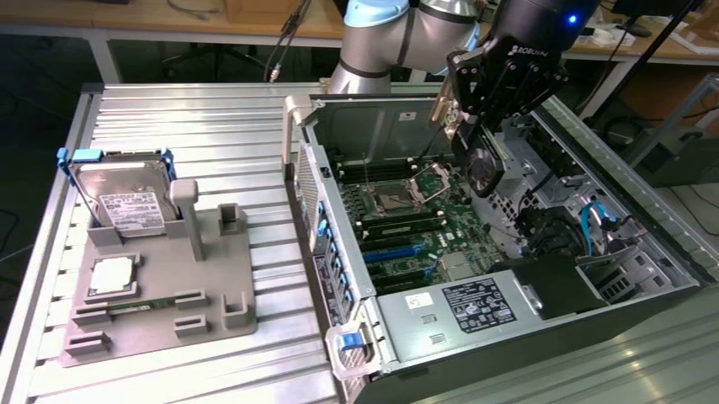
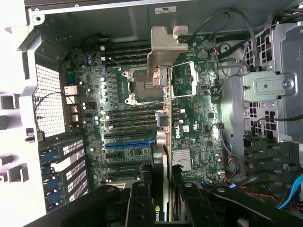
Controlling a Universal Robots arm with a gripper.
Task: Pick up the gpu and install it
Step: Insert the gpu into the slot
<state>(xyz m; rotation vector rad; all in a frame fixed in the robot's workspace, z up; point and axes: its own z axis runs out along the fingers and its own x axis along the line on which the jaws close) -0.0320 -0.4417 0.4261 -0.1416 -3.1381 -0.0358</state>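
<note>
My gripper (image 1: 486, 114) hangs over the open computer case (image 1: 306, 168), shut on the gpu (image 1: 483, 168). The card hangs below the fingers, with its round black fan facing the exterior view's left and its silver bracket (image 1: 443, 109) at the far end. From the wrist camera the gpu (image 2: 164, 142) is a narrow strip seen edge-on, and its silver bracket (image 2: 163, 49) hangs over the CPU socket area. Black fingers (image 2: 139, 203) clamp it from both sides. It is held above the green motherboard (image 2: 199, 123), apart from it. A blue slot (image 2: 130, 143) lies close beside the card's edge.
On the exterior view's left stands a grey fixture (image 1: 214, 295) holding a hard drive in a blue frame (image 1: 124, 198), a square chip (image 1: 113, 276) and a slim memory stick (image 1: 141, 305). Cables and drive cages (image 1: 595, 227) crowd the case's right side. The power supply (image 1: 472, 307) sits at its near end.
</note>
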